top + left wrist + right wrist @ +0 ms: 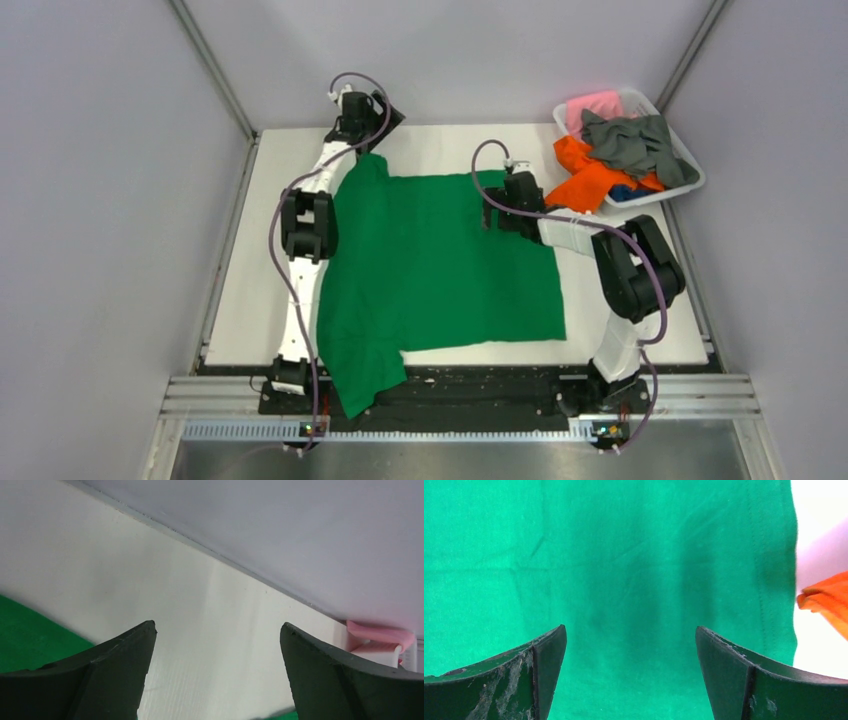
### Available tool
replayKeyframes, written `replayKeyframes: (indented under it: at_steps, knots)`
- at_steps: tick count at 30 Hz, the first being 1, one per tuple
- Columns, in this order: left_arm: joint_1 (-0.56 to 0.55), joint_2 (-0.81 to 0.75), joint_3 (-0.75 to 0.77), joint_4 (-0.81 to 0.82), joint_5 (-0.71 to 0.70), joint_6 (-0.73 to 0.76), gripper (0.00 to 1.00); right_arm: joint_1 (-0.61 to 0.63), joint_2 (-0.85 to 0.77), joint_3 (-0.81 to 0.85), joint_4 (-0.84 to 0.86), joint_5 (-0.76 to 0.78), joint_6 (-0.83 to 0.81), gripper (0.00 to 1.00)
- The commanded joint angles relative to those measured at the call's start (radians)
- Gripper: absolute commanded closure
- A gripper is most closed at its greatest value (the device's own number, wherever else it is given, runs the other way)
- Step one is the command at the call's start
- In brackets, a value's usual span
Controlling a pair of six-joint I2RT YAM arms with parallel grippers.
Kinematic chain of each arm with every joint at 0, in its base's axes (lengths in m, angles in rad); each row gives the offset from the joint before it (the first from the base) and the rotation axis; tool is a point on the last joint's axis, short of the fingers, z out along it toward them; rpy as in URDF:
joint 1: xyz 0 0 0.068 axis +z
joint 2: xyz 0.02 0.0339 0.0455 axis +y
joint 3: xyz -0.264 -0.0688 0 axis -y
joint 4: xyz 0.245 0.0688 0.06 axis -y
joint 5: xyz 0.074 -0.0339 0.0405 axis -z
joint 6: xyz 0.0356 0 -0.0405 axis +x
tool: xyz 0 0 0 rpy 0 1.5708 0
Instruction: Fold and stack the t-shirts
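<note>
Green t-shirt point(440, 260) lies spread on the table point(245, 300), just left of the basket point(699, 172). Both hands gape empty: right hand point(631, 630) over cloth near the basket, left hand point(218, 630) well apart from it. Best to pinch matching edges and fold evenly.

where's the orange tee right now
Top view: the orange t-shirt spills over the near-left rim of the white basket at the far right corner of the table, under the dark grey t-shirt, just right of the spread green t-shirt.
</note>
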Motion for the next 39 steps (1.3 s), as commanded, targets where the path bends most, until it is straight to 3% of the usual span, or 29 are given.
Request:
replayKeyframes:
  at_steps: [1, 10, 13, 16, 23, 28, 33, 39]
  knots:
    - [-0.001, -0.306, -0.056, -0.047, -0.033, 0.119, 0.01, 0.007, -0.024, 0.084, -0.043, 0.082, -0.005, 0.01]
    - [-0.008, -0.885, -0.870, -0.296, -0.215, 0.189, 0.01, 0.007, -0.144, 0.031, -0.186, 0.084, 0.046, 0.01]
    - [-0.008, -0.979, -1.089, -0.279, -0.232, 0.180, 0.01, 0.006, -0.164, 0.007, -0.187, 0.072, 0.055, 0.01]
    - [-0.006, -0.978, -1.175, -0.280, -0.253, 0.180, 0.01, 0.007, -0.130, 0.042, -0.195, 0.054, 0.053, 0.01]
    - [0.013, -0.748, -1.004, -0.415, -0.345, 0.169, 0.01, -0.007, -0.002, 0.121, -0.218, 0.052, 0.088, 0.01]
    - [0.060, -0.561, -0.844, -0.480, -0.308, 0.160, 0.01, -0.057, 0.093, 0.167, -0.224, 0.010, 0.111, 0.01]
    - [0.079, -0.392, -0.624, -0.556, -0.285, 0.178, 0.02, -0.101, 0.193, 0.271, -0.239, -0.014, 0.114, 0.01]
    - [0.124, -0.182, -0.259, -0.639, -0.221, 0.205, 0.02, -0.118, 0.324, 0.444, -0.271, -0.014, 0.096, 0.01]
